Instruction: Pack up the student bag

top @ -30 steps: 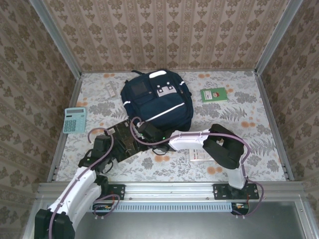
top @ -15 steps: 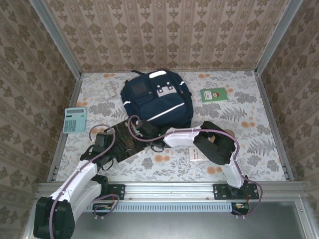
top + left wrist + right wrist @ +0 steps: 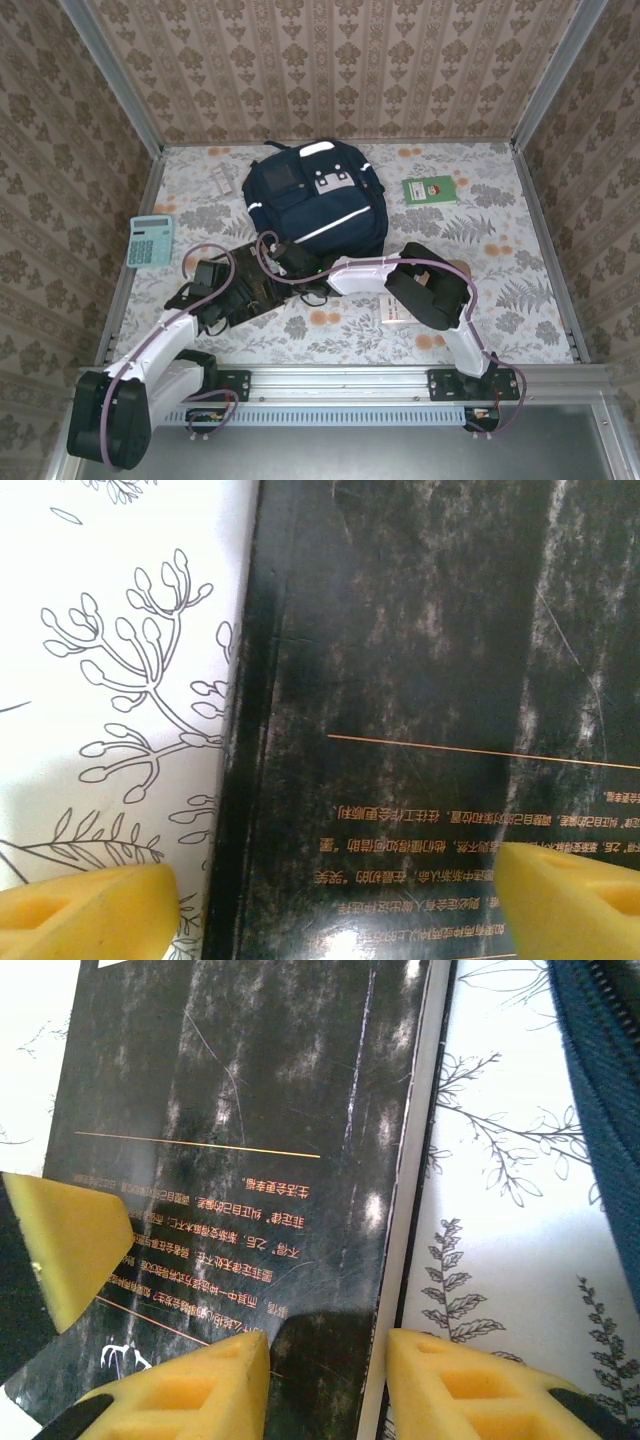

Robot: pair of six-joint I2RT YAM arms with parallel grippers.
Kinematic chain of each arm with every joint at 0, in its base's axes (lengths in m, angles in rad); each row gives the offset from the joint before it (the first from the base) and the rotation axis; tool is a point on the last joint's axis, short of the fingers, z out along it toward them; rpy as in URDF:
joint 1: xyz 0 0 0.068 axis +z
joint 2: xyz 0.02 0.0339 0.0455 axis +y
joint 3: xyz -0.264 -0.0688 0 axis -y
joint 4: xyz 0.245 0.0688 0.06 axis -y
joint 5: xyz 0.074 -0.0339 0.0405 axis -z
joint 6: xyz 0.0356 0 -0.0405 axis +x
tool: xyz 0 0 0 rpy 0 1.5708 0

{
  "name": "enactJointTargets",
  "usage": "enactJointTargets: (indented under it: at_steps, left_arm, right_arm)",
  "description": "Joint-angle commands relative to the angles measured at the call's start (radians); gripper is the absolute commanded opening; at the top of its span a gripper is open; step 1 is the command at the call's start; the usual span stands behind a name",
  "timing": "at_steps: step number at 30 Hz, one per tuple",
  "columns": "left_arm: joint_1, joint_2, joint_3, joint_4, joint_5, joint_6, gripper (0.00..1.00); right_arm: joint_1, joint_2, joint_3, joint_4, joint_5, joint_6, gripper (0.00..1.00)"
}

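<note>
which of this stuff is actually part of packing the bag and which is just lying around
In the job: backpack; black book, with the left gripper and right gripper over it.

Lying about for now, maybe packed later: calculator; green booklet; white box; small white strip beside the backpack.

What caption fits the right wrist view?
Black book on the floral table, open right gripper astride its edge, bag at right.
</note>
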State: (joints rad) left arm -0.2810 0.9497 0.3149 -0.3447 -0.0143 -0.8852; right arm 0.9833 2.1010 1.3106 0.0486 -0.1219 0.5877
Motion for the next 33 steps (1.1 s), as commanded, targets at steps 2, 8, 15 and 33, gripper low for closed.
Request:
enactJointTargets:
  at_steps: [2,8,15,33]
  left_arm:
    - [-0.057,0.065,-0.091,0.534,0.405,-0.02,0.83]
    - [-0.087,-0.097,-0.101,0.485,0.359,-0.008,0.81]
    - [-0.089,-0.285,-0.133,0.427,0.343,-0.001,0.82]
    - [-0.093,-0.447,-0.204,0.608,0.447,0.027,0.77]
  right_arm:
    - [0.002,0.02,0.013,-0.002,-0.041,0.022,0.38]
    - [0.002,0.012,0.012,-0.005,-0.042,0.024,0.38]
    - [0.002,0.01,0.011,0.0,-0.055,0.029,0.38]
    - [0.003,0.01,0.007,0.028,-0.107,0.064,0.38]
